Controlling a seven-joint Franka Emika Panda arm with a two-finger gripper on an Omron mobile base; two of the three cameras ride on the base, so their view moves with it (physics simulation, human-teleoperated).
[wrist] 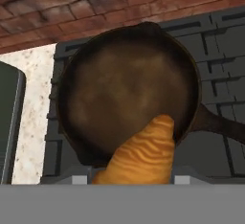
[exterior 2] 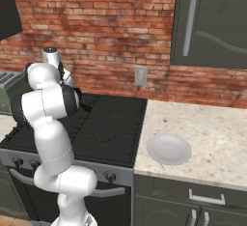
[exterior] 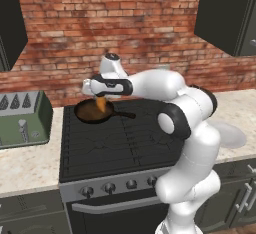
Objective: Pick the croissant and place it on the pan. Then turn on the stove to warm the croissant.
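ridged golden croissant (wrist: 141,157) clamped in fingers, above round dark pan (wrist: 127,86)

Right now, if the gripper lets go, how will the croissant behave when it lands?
The croissant hangs above the pan, so it probably lands inside. Its curved, tapered shape may roll or tip a little. It looks light and flaky, so likely fragile under a hard squeeze.

No text, label or number can be read anywhere (appliances and cabinets carry none).
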